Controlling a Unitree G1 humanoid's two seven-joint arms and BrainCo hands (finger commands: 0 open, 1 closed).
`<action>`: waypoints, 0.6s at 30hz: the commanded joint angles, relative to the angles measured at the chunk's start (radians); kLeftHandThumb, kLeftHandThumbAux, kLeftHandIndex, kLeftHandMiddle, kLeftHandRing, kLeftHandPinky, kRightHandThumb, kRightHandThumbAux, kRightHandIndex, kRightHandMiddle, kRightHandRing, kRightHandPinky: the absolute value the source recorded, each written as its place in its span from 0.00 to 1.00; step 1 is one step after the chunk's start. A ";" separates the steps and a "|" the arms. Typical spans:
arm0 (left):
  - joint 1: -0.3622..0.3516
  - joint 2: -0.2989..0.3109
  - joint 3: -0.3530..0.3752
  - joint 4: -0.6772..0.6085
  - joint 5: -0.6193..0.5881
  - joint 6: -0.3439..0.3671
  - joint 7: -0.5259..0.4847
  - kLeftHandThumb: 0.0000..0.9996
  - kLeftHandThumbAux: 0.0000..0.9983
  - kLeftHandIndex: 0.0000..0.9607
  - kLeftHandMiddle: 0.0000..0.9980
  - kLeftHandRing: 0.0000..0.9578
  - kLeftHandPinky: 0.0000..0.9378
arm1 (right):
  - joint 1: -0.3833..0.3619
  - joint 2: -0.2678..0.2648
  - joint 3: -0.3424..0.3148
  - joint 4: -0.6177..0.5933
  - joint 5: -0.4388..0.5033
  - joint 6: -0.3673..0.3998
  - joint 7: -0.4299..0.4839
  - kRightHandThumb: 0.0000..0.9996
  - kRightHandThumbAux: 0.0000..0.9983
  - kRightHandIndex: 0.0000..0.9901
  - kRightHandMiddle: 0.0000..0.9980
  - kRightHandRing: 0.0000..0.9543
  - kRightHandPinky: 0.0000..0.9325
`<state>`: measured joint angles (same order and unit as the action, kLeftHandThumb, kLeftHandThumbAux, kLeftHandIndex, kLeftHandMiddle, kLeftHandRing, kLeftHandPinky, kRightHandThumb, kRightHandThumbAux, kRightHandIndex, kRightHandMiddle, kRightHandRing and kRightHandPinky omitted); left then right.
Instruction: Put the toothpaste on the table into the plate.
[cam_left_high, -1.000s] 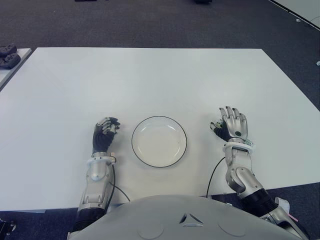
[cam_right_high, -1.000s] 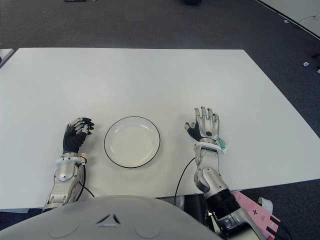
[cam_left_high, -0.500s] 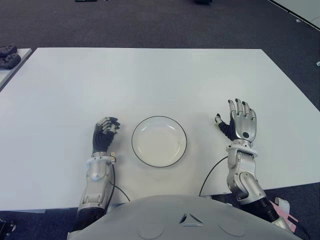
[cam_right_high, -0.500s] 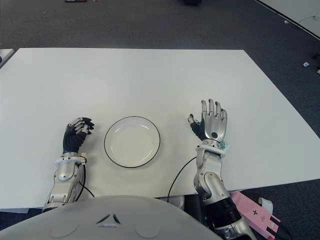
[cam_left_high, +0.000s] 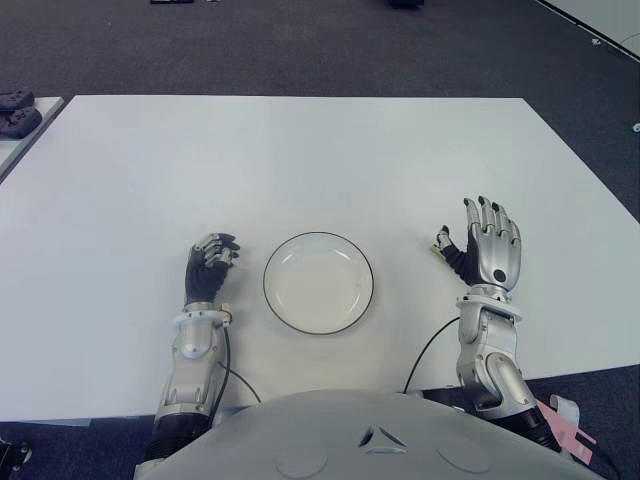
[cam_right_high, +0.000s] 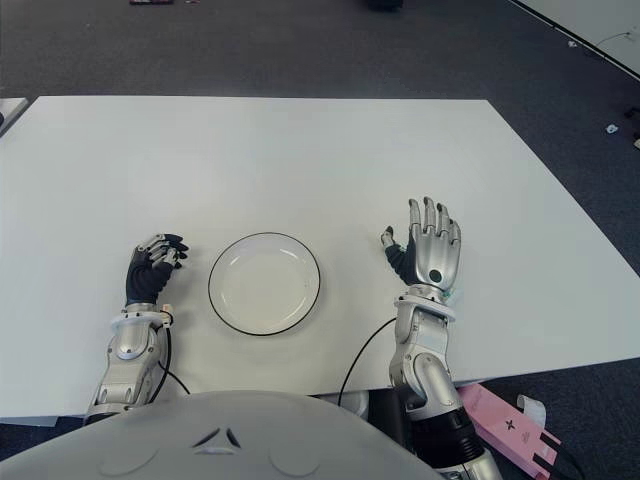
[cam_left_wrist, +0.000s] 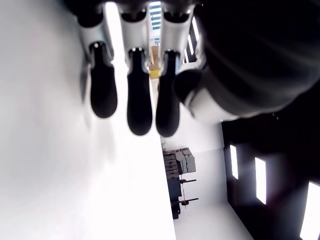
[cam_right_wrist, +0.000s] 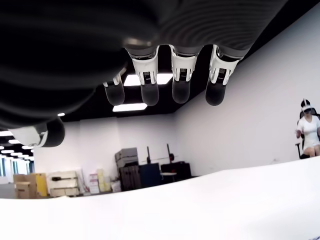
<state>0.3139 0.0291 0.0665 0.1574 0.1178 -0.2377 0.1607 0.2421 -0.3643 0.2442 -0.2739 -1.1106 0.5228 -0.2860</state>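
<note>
- Presently, at the near left of the desk (cam_left_high: 300, 150), the left robot hand (cam_left_high: 210, 265) is showing just left of the plate (cam_left_high: 318, 234), its fingers curled in and holding nothing; it is taking no part in the work.
- In the middle, the plate is sitting bare near the front edge, with nothing in it, so the task is only beginning.
- To the right of the plate, the right robot hand (cam_left_high: 487, 250) is hovering palm-down with its fingers spread and released; its wrist view is showing nothing between them.
- The toothpaste (cam_right_high: 455, 293) is showing only as a small pale-green sliver just beside the right wrist, on its right side; the hand and forearm are hiding the rest, so I cannot tell how it is lying.
- The step in hand is likely the reach toward the tube.
- The next move is probably calling for the right hand to draw nearer, settle over the tube, close around it and carry it left to the plate.
</note>
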 joint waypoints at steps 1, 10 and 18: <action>0.019 0.000 0.002 0.038 -0.003 0.054 -0.007 0.71 0.72 0.45 0.50 0.56 0.59 | 0.019 0.011 -0.023 -0.009 0.014 -0.018 0.007 0.55 0.23 0.00 0.00 0.00 0.00; 0.020 0.002 0.004 0.038 -0.006 0.048 -0.011 0.71 0.72 0.45 0.49 0.56 0.59 | 0.056 -0.016 -0.037 -0.045 -0.036 -0.008 0.089 0.52 0.22 0.00 0.00 0.00 0.00; 0.020 0.008 0.006 0.043 -0.011 0.038 -0.015 0.71 0.72 0.45 0.49 0.56 0.58 | 0.094 -0.075 -0.057 -0.046 0.008 -0.059 0.213 0.52 0.21 0.00 0.00 0.00 0.00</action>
<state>0.3137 0.0330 0.0686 0.1586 0.1160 -0.2393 0.1606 0.3201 -0.4167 0.2052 -0.3290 -1.1307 0.4912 -0.1090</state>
